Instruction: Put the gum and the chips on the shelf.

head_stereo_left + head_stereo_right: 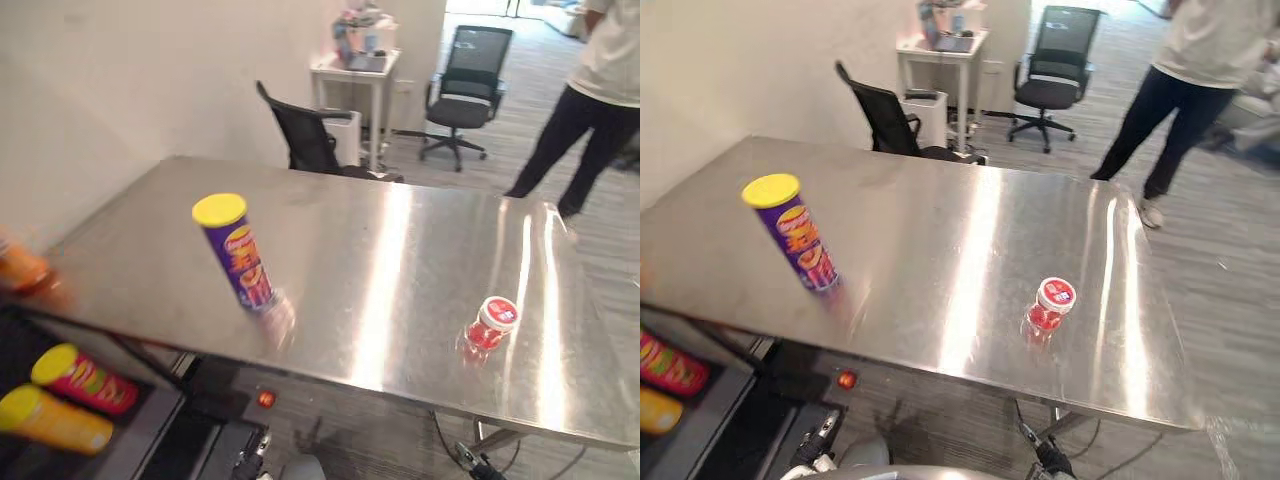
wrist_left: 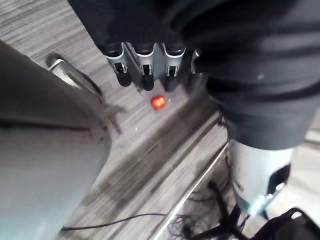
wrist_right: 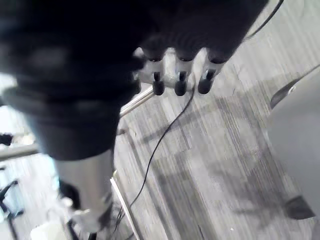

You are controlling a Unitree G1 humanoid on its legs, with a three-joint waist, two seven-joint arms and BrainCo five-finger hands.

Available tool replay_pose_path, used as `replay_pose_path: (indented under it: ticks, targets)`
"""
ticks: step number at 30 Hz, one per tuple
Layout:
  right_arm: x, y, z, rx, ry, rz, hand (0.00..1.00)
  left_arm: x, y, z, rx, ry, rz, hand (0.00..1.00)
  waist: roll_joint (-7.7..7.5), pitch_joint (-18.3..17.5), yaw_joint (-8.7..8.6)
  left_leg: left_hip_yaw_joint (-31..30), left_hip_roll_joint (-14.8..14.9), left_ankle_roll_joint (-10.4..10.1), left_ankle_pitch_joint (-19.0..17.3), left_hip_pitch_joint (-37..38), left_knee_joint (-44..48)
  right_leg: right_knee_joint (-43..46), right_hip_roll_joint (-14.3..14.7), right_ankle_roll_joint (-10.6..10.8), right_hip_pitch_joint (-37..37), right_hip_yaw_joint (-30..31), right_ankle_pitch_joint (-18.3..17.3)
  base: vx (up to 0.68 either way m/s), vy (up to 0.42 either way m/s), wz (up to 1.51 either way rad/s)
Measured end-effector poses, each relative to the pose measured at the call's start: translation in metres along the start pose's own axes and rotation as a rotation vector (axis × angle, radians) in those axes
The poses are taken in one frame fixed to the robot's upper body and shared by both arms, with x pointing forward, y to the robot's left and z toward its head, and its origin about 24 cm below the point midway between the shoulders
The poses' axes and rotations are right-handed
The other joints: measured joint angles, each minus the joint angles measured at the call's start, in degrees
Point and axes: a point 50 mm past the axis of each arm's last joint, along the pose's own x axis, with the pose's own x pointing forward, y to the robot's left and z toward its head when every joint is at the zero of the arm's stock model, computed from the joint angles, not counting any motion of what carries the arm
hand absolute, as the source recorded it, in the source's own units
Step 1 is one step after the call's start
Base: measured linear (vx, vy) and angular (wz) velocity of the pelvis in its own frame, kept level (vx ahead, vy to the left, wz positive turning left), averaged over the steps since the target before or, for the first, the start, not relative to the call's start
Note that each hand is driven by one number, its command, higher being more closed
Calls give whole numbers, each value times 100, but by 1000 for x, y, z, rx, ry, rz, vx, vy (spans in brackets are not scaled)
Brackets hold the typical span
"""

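Observation:
A purple chips can (image 1: 238,255) with a yellow lid stands on the left part of the steel table (image 1: 390,240), leaning slightly. The gum (image 1: 492,322), a small red jar with a white lid, stands near the table's front right. The shelf (image 1: 150,425) is at the lower left, below the table's edge. In the left wrist view my left hand (image 2: 145,75) hangs over the floor, fingers relaxed and holding nothing. My right hand (image 3: 180,75) hangs likewise over the floor, near a table leg.
On the shelf lie a red can (image 1: 85,380) and a yellow can (image 1: 55,420); an orange item (image 1: 20,268) sits above them. A black chair (image 1: 310,135) stands behind the table. A person (image 1: 590,90) stands at the far right.

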Motion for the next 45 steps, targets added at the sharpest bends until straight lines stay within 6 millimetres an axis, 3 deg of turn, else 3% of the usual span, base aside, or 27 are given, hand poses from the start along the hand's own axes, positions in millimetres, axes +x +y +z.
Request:
replay_pose_path:
  ticks: [3,8,11,18,22,26,35,39,41,42,44,45]
  targets:
    - [-2,4,-7,26,14,28,0,2,4,4,35,7,-8,0,-189,-87,-21,369,-149,89,-45,57,-83,0,-252,138,-184,330,198,214,284,-56]
    - [-2,-5,-11,55,41,13,0,2,4,-6,128,69,-27,0,-63,-209,-76,1306,-88,225,183,972,-1138,-31,-300,248,-348,1134,762,77,158,-98]
    - [-2,-14,-9,65,42,-16,0,2,-2,-9,288,93,-82,0,-13,-272,-281,1382,-118,219,511,1290,-1803,-223,-318,292,-376,1200,955,-13,-43,-39]
    - [-8,-34,-18,19,102,-64,0,3,-9,-8,403,111,-131,0,27,-288,-343,1136,-184,170,1219,1299,-2872,-600,-365,300,-639,822,967,-98,-115,2]
    - [-7,-32,-18,-56,114,-44,0,4,-7,-7,416,110,-129,0,-87,-235,-362,964,-303,119,1276,1303,-2890,-669,-496,432,-628,528,658,-155,-79,-5]
    - [-11,-42,-23,-74,129,-68,0,3,-12,-10,444,119,-152,0,-7,-277,-354,622,-343,165,1337,1217,-2890,-667,-489,439,-598,342,604,-99,-32,27]
    - [-11,-35,-29,-106,151,-42,0,6,-5,-1,463,100,-133,0,-284,-288,-362,101,-508,204,1470,1002,-2880,-779,-588,490,-481,-39,692,42,12,27]
    - [-3,-22,-13,-162,125,-3,0,9,-13,13,409,36,-133,0,-277,67,-339,-339,-504,173,1688,709,-2847,-607,-514,453,-560,-538,674,10,-21,64]
    - [2,-12,0,-179,77,16,0,9,-11,14,330,25,-102,0,-260,58,-308,-392,-401,138,1797,380,-2848,-441,-466,391,-912,-673,691,-83,-7,28]
    - [3,-8,2,-173,64,24,0,9,-10,15,308,19,-92,0,-295,52,-299,-300,-369,158,1657,330,-2807,-441,-501,352,-988,-691,718,-67,58,-7]
    - [3,6,-1,-88,36,50,0,10,-5,25,218,-22,-53,0,-563,136,-263,410,-322,447,571,-200,-306,-292,-761,372,-995,-691,739,-23,45,-50]
    - [2,4,-2,-54,30,41,0,9,-5,23,212,-23,-52,0,-552,135,-258,505,-217,430,366,-215,269,-225,-758,392,-976,-697,750,-30,17,-69]
